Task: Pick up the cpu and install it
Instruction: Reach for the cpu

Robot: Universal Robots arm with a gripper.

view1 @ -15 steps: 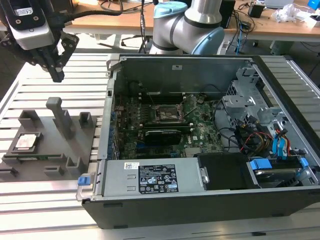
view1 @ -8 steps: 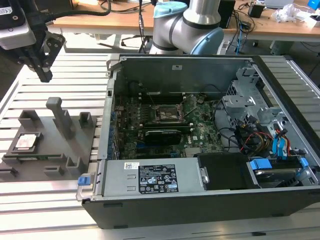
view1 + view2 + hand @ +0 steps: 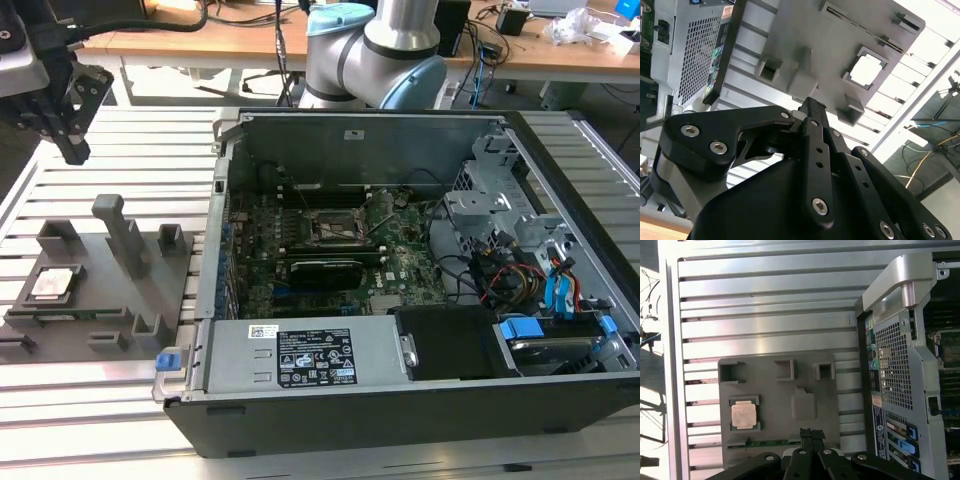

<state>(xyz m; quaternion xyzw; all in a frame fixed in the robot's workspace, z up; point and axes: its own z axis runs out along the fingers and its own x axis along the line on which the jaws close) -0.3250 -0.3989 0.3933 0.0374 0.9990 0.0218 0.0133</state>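
Observation:
The cpu is a small square chip with a shiny pinkish metal top. It lies flat in a recess of the grey fixture plate at the exterior view's left. It shows in both wrist views, cpu and cpu. My black gripper hangs well above the table, behind the fixture, apart from the chip. Its fingers are pressed together, shut on nothing. The black-framed motherboard socket sits inside the opened computer case.
The case stands on a slatted aluminium table, right of the fixture. Upright grey posts rise from the fixture plate. A green memory strip lies across the plate. The arm's base stands behind the case.

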